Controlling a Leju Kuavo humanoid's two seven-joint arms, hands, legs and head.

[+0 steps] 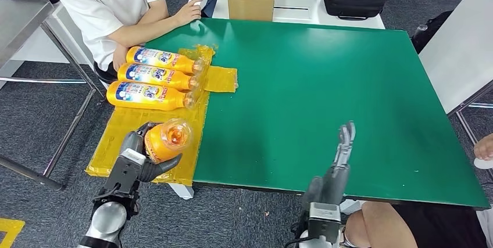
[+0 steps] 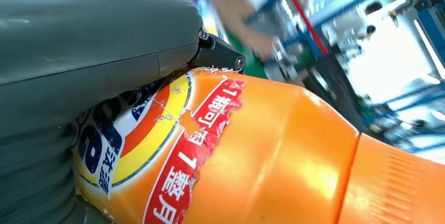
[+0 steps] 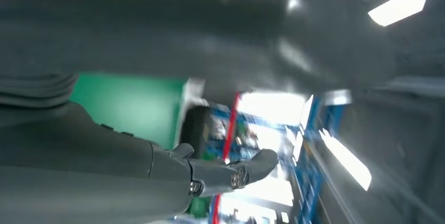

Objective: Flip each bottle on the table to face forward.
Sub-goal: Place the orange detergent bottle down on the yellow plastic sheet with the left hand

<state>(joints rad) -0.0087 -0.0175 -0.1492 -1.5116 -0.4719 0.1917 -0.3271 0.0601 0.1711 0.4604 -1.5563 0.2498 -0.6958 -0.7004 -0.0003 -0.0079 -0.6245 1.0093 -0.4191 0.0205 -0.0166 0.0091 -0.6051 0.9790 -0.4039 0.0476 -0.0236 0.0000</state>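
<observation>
The green surface (image 1: 325, 97) carried a yellow mat (image 1: 131, 143) along its left edge, and this mat is the landmark. On its far half three orange bottles (image 1: 157, 78) lay in a row, long axes across the mat, caps toward the green, labels up. Over its near end the left hand (image 1: 139, 155) grasped a fourth bottle (image 1: 167, 139), fingers (image 1: 160, 166) wrapped around the body; its long axis ran toward the camera, its end facing up. The right hand (image 1: 340, 161) hovered well apart from the mat, fingers released, so the left was nearer.
</observation>
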